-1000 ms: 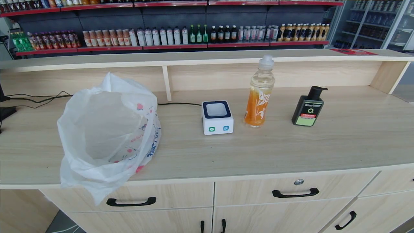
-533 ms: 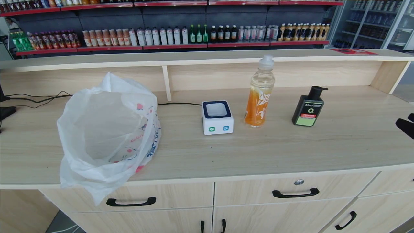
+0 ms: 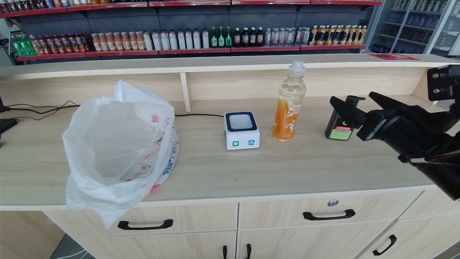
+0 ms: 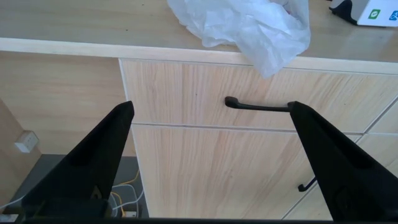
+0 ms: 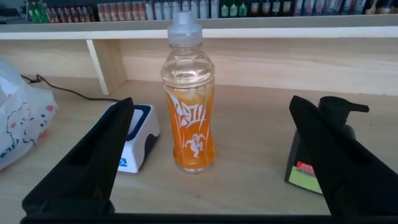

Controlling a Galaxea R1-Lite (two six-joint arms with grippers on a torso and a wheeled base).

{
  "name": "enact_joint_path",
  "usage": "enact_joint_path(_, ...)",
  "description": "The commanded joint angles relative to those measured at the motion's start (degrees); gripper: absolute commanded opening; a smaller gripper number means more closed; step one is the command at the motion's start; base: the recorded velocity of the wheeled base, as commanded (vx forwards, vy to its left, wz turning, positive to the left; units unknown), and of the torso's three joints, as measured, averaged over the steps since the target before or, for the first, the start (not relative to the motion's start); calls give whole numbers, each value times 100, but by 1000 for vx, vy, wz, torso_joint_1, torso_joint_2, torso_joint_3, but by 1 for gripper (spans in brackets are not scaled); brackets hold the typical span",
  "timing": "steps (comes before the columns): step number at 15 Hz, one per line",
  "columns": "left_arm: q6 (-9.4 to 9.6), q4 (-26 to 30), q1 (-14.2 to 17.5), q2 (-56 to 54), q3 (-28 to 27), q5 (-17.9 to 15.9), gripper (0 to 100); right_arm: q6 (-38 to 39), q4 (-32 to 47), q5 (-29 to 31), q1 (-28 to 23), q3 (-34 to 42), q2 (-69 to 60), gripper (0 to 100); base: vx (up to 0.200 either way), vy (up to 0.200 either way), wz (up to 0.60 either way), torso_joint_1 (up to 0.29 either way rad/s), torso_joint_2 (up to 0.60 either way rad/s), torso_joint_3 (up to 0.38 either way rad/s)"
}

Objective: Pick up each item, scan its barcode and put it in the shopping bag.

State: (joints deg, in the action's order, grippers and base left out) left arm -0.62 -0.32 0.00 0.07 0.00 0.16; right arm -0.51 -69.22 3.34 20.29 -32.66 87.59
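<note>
The right gripper [image 3: 353, 100] hung over the counter's [image 3: 323, 165] right end, fingers spread wide. The orange drink bottle [image 3: 287, 108] stood upright ahead of them, untouched, at the scanner's [image 3: 241, 129] three o'clock. The left gripper [image 4: 211, 106], likewise spread, faced a drawer front [image 4: 205, 106].

Right gripper [image 3: 352, 97]: matte black, long tapering fingers [image 3: 346, 108]; boxy black wrist bracket [image 3: 445, 83] w/ two silver screws [image 3: 436, 75]; left gripper [image 4: 209, 111] likewise black, wedge-shaped.
</note>
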Motion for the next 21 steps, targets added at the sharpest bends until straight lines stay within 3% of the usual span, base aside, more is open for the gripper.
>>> enact_joint_path(1, 1, -3, 9, 1, 0, 2, 100, 25, -101, 79, 213, -162, 768, 100, 0, 0, 0, 0, 0, 0)
enact_joint_path(2, 1, -3, 0, 1, 0, 2, 100, 16, -232, 79, 230, -285, 979, 100, 0, 0, 0, 0, 0, 0)
enact_joint_path(6, 1, -3, 0, 1, 0, 2, 100, -239, -1999, 202, 327, -223, 1929, 100, 0, 0, 0, 0, 0, 0)
enact_joint_path(7, 1, -3, 0, 1, 0, 2, 100, -248, -2078, 334, 336, -197, 2060, 100, 0, 0, 0, 0, 0, 0)
enact_joint_path(12, -17, -3, 0, 1, 0, 2, 100, -160, -2078, 387, 432, -426, 2315, 100, 0, 0, 0, 0, 0, 0)
enact_joint_path(14, -17, -3, 0, 1, 0, 2, 100, -133, -2034, 387, 476, -847, 2553, 100, 0, 0, 0, 0, 0, 0)
enact_joint_path(21, -26, -3, 9, 1, 0, 2, 100, 306, -698, 378, 432, -2122, 2887, 100, 0, 0, 0, 0, 0, 0)
